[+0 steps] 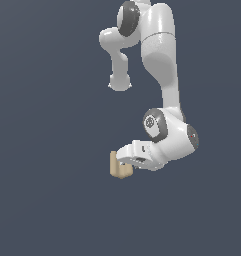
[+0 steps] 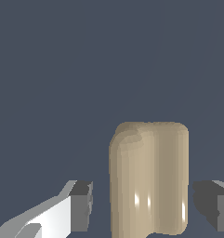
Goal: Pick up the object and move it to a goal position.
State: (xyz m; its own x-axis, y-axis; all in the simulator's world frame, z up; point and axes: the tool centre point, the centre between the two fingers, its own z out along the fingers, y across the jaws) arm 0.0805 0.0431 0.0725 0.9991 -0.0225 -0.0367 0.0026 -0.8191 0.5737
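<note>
Pincer (image 2: 142, 204) is spread wide around the tan block (image 2: 148, 179) with gaps both sides, so nothing's grabbed yet; squeezing, lifting and carrying to the goal are all left.

Item count:
- Robot arm (image 1: 159, 65): 1, white, upper to centre right of exterior frame.
- Gripper (image 1: 123, 159): 1; fingers (image 2: 81, 204): 2, both visible in wrist view.
- Tan object (image 1: 118, 167): 1, lower centre of exterior frame.
</note>
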